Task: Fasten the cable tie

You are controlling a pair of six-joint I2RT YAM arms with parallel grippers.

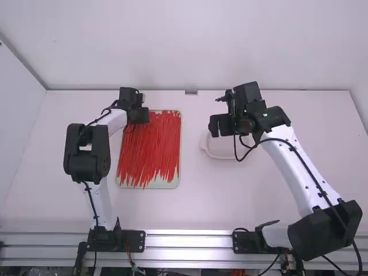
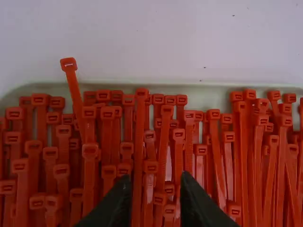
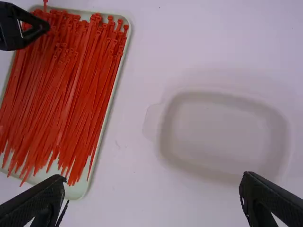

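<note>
The left gripper (image 2: 154,187), nearly closed, hangs over red cable ties (image 2: 142,137) at the tray's (image 2: 203,91) far end, one tie head (image 2: 68,64) poking past its rim; the right gripper (image 3: 151,182), spread wide, hangs beside the tray over a white dish (image 3: 163,127)

Glossy red plastic cable ties (image 2: 139,142), pale matt tray (image 2: 203,94), smooth white dish (image 3: 222,137), matt table (image 3: 213,38).

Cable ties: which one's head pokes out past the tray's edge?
The cable tie whose head sticks over the tray rim onto the white table; the other heads stop inside.
</note>
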